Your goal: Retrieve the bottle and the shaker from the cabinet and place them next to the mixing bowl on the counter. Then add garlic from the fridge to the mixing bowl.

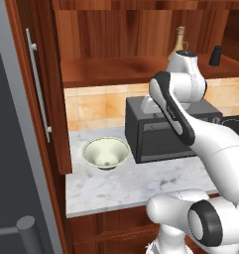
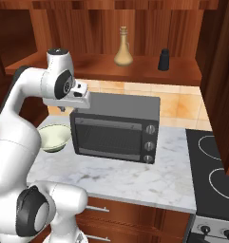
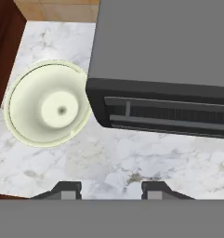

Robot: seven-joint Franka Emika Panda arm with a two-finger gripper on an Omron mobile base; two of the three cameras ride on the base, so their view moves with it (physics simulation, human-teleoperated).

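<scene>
Standing on the cabinet (image 2: 101,66) shelf, far right of the mixing bowl (image 3: 48,104), the bottle (image 2: 123,46) looks light, rigid, slippery; grip its neck. Gripper (image 3: 111,189) fingers wide apart, empty.

A: Black microwave (image 2: 115,128) sits square in the middle, dark mesh door facing us, three round knobs (image 2: 148,143) stacked down its right side.

B: And at three o'clock from it, the black stovetop (image 2: 214,176), two ring burners showing, control dials (image 2: 215,232) along its front edge.

A: Tan tiled backsplash (image 1: 93,106) runs behind, twelve o'clock of the microwave.
</scene>
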